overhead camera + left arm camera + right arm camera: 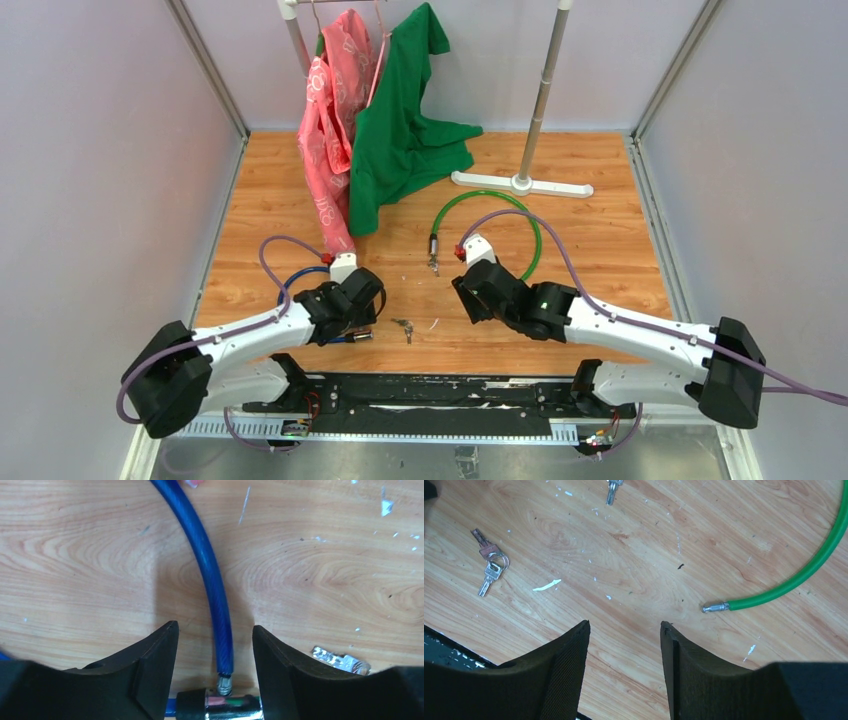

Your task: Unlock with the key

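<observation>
My left arm point(250, 340) and right arm point(625, 325) reach forward and converge at centre. The left tool point(214, 630) and right tool point(624, 626) point downward, jaws parted.

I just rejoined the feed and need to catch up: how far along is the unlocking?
Done: the green cable looks already unlocked, its metal end lying free. In hand: the left claw straddles the blue cable where it enters its lock, open, not gripping. Left: the keys lie untouched on the table; the right claw is open and empty.
</observation>
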`<act>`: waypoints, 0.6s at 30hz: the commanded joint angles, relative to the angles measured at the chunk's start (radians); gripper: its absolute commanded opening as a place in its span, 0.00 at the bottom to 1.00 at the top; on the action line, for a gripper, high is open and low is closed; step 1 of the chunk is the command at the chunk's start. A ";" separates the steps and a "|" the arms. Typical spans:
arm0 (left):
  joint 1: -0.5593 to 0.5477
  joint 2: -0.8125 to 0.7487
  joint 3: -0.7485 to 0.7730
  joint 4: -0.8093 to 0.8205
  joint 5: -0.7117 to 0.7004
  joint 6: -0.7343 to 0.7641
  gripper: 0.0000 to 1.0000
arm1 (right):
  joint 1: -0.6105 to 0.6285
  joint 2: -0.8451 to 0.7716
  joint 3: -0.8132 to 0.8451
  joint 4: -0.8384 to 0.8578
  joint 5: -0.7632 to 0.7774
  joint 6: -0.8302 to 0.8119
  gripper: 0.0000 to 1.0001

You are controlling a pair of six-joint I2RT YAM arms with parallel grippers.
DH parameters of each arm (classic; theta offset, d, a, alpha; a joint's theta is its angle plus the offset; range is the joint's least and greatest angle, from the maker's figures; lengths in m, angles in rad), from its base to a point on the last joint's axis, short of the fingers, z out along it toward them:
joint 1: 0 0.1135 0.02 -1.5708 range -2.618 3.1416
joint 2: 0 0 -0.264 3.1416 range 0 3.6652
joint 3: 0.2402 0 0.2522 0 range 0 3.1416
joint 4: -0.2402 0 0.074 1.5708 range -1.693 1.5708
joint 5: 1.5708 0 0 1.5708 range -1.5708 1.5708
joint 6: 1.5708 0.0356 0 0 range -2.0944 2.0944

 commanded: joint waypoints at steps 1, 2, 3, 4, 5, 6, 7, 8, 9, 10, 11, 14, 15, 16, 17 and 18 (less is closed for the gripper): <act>-0.004 0.061 -0.047 0.095 0.045 -0.022 0.59 | 0.015 0.034 0.024 -0.036 -0.027 -0.023 0.57; -0.004 0.073 -0.052 0.107 0.048 -0.023 0.58 | 0.015 0.043 0.032 -0.039 -0.039 -0.029 0.56; -0.004 0.081 -0.057 0.117 0.052 -0.023 0.55 | 0.015 0.052 0.037 -0.039 -0.049 -0.037 0.56; -0.004 0.086 -0.060 0.123 0.052 -0.023 0.53 | 0.015 0.058 0.043 -0.040 -0.065 -0.044 0.56; -0.004 0.091 -0.064 0.128 0.054 -0.021 0.49 | 0.016 0.065 0.048 -0.040 -0.085 -0.053 0.56; -0.004 0.094 -0.066 0.131 0.053 -0.019 0.43 | 0.017 0.077 0.055 -0.040 -0.116 -0.062 0.55; -0.004 0.094 -0.068 0.133 0.053 -0.017 0.40 | 0.018 0.085 0.062 -0.041 -0.130 -0.071 0.55; -0.004 0.092 -0.072 0.133 0.053 -0.015 0.36 | 0.019 0.093 0.067 -0.043 -0.147 -0.078 0.54; -0.004 0.088 -0.075 0.132 0.052 -0.012 0.33 | 0.022 0.100 0.071 -0.044 -0.163 -0.086 0.54; -0.005 0.082 -0.078 0.132 0.054 -0.009 0.29 | 0.026 0.105 0.076 -0.045 -0.174 -0.091 0.53; -0.005 0.076 -0.081 0.131 0.054 -0.008 0.26 | 0.029 0.110 0.078 -0.046 -0.178 -0.097 0.53; -0.005 0.045 -0.092 0.118 0.054 -0.010 0.18 | 0.035 0.120 0.078 -0.046 -0.181 -0.100 0.52; -0.005 0.031 -0.096 0.112 0.054 -0.013 0.16 | 0.036 0.121 0.076 -0.044 -0.188 -0.100 0.51; -0.004 0.015 -0.098 0.102 0.054 -0.014 0.13 | 0.038 0.123 0.074 -0.041 -0.197 -0.101 0.50; -0.005 -0.002 -0.102 0.096 0.054 -0.016 0.10 | 0.039 0.125 0.074 -0.040 -0.206 -0.102 0.50; -0.006 -0.022 -0.103 0.083 0.059 -0.016 0.06 | 0.042 0.126 0.075 -0.039 -0.215 -0.105 0.49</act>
